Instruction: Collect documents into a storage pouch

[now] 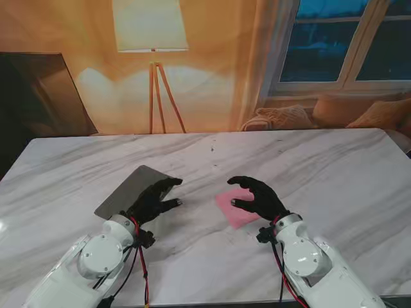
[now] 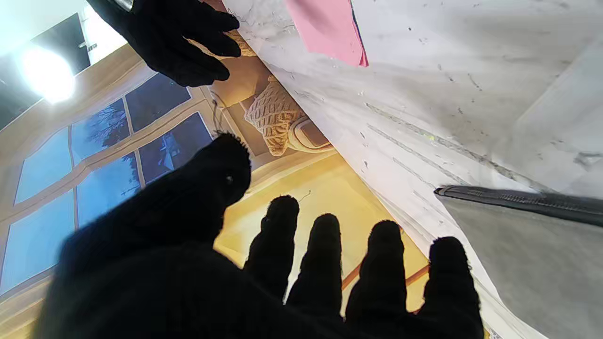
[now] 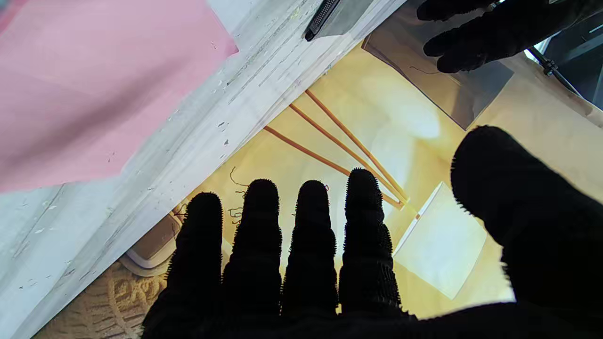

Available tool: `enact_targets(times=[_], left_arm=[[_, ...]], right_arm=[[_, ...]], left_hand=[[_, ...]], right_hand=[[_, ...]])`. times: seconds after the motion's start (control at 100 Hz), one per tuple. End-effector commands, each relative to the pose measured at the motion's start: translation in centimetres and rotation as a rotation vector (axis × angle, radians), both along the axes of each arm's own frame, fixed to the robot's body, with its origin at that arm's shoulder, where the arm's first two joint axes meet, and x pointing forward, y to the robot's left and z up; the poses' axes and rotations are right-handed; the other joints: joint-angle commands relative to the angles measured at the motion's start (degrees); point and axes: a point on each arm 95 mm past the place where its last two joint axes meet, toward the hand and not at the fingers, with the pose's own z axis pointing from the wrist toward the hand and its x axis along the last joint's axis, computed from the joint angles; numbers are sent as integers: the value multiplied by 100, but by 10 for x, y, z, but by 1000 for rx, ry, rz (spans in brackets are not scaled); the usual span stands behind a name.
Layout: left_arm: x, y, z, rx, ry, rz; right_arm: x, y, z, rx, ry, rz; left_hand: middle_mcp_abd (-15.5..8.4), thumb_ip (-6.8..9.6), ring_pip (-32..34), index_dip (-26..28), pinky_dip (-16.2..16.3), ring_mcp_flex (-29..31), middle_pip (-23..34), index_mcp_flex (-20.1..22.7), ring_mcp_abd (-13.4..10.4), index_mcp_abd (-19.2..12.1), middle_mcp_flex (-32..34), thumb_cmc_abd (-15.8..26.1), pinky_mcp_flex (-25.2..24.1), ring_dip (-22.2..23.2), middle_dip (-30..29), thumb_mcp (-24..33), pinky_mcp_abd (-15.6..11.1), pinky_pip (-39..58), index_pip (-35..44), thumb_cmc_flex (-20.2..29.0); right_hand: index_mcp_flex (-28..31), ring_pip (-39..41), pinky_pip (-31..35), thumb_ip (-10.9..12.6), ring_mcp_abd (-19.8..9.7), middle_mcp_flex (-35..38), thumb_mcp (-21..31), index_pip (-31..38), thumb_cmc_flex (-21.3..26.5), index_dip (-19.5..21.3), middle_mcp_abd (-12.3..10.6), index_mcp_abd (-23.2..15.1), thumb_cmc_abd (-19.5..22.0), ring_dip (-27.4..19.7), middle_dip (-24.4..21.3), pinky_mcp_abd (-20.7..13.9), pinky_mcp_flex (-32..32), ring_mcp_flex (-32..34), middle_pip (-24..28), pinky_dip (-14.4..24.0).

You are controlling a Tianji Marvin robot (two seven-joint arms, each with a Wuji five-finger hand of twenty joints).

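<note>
While both arms rise from the near corners of the stand's view, the two black-gloved hands are held over a white marble table (image 1: 334, 167) with their fingers spread and nothing gripped. The left hand (image 1: 151, 200) is seen above the near right part of a flat grey pouch (image 1: 128, 190), which lies on the left side of the table, tilted, with one corner pointing away from me; whether the fingers touch the pouch cannot be told from that view. In the left wrist view the fingers (image 2: 325, 263) are shown apart and straight, clear of the table, and the zipped edge of the pouch (image 2: 518, 197) is seen just beside them. The right hand (image 1: 258, 195) is held open over the far right edge of a pink sheet of paper (image 1: 232, 206) — the document — which lies flat on the marble between the two hands, well apart from the pouch. In the right wrist view four fingers (image 3: 311, 245) are seen side by side with the thumb set off from them, nothing held, and the pink sheet (image 3: 94, 89) is seen lying on the table surface beyond them. A floor lamp (image 1: 151, 38) is seen behind the table, and cushions (image 1: 282, 118) lie under a window — both well beyond the table's far edge.
</note>
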Motion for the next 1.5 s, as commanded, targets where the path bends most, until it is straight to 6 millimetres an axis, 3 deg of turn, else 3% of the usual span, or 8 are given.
enact_targets(times=[0.0,0.48,0.91,1.27,1.32,1.36,1.49], left_arm=[[-1,-2,0,-2,12,-12],[1,3,1,61,19,15],[11,32,7,277,23,54],[29,52,-7,385,53,125],[33,53,-9,400,64,127],[35,55,-10,417,76,123],[43,57,-16,463,118,110]], right_arm=[[-1,1,-1,-3,11,8],[-1,-1,0,1,16,8],[-3,0,-1,5,25,12],[-7,5,3,19,18,27],[-8,5,3,20,16,29],[-8,5,4,22,16,30],[-8,4,4,26,20,28]], left_hand=[[-184,60,-65,16,-69,-158,-30,178,-190,-165,100,-28,-89,-72,-110,-44,-128,-99,28,-16],[3,67,-3,-53,-27,-254,33,-235,-5,-135,-54,-21,-187,18,3,-139,-155,-68,-173,-87],[175,76,-144,-63,-14,-548,-161,-390,30,-114,-392,30,-425,58,33,-399,-259,-138,-323,-149],[210,78,-223,-47,-55,-658,-184,-464,25,-89,-506,-72,-499,65,61,-406,-272,-187,-370,-234],[225,69,-214,-53,-5,-649,-189,-507,55,-72,-546,-104,-359,77,62,-405,-229,-99,-392,-252],[263,47,-135,-66,240,-591,-185,-572,139,-43,-589,-93,-111,160,64,-430,-172,181,-433,-298],[275,46,-11,-104,642,-587,-299,-822,219,-44,-735,-108,-42,330,2,-493,-175,357,-560,-321]], right_hand=[[-80,-50,31,-58,-137,-221,58,-92,-77,79,-157,-108,-33,-47,-31,-249,-73,-112,-29,45],[-87,-56,14,-43,-147,-246,16,-127,-92,99,-145,-88,21,-45,-37,-270,-84,-133,-17,53],[-94,-55,10,-31,-150,-283,-30,-135,-103,118,-99,-77,65,-40,-23,-265,-81,-139,18,70],[-127,-46,16,-18,-140,-292,-59,-147,-101,128,-67,-28,119,-32,-21,-254,-69,-122,34,88],[-124,-41,18,-17,-130,-287,-61,-146,-102,130,-57,-20,124,-30,-20,-252,-63,-112,38,89],[-122,-43,18,-16,-134,-290,-61,-145,-103,130,-49,-16,130,-30,-21,-245,-62,-116,37,90],[-129,-41,20,-15,-134,-292,-76,-150,-101,131,-27,-14,140,-28,-21,-240,-62,-113,39,96]])
